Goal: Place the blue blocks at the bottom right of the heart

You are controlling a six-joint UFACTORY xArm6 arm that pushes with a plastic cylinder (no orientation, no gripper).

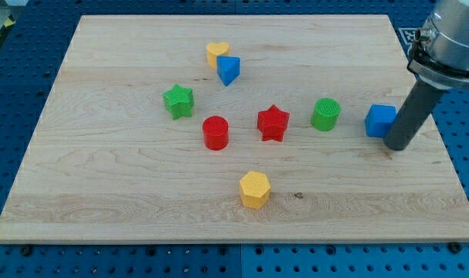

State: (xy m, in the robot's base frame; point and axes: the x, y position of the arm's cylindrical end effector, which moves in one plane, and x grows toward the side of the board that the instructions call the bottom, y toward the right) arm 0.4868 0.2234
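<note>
A yellow heart (215, 52) lies near the view's top centre of the wooden board (103, 193). A blue triangular block (228, 69) touches the heart's lower right side. A blue cube (380, 120) sits far to the view's right. My tip (395, 144) rests on the board just right of and slightly below the blue cube, touching or almost touching it.
A green star (178, 101) lies left of centre. A red cylinder (215, 132) and a red star (273, 123) sit mid-board. A green cylinder (325, 114) stands between the red star and the blue cube. A yellow hexagon (255, 189) lies near the bottom.
</note>
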